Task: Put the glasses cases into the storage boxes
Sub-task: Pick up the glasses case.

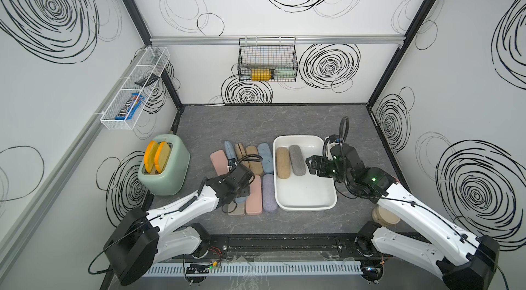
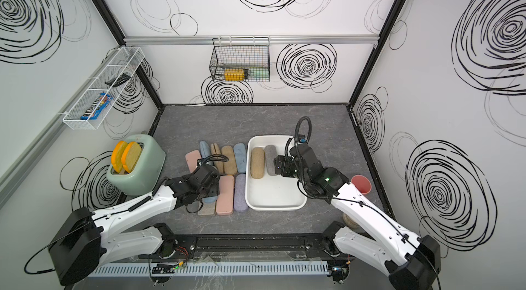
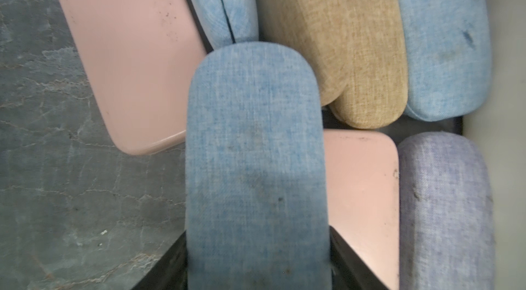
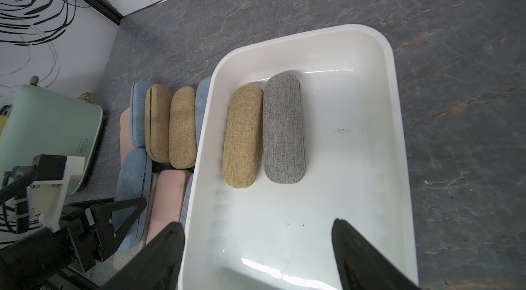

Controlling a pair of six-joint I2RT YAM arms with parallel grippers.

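Note:
My left gripper [image 3: 258, 231] is shut on a blue glasses case [image 3: 256, 132]; its black fingers [image 3: 341, 246] press both long sides. That case lies in a cluster of glasses cases left of the storage box: pink [image 1: 219, 162], tan [image 1: 252, 160], blue [image 1: 266, 157], lilac [image 1: 269, 193] and another pink [image 1: 254, 200]. The white storage box [image 1: 306, 207] holds a tan case [image 4: 243, 135] and a grey case [image 4: 283, 129] side by side. My right gripper [image 4: 257, 222] hangs open over the box's bare floor, holding nothing.
A mint toaster [image 1: 165, 170] with two orange-edged toast slices stands left of the cases, close to my left arm. A pink cup [image 2: 361, 184] and a jar [image 1: 384, 216] sit near my right arm. Wire baskets [image 1: 267, 59] hang on the walls.

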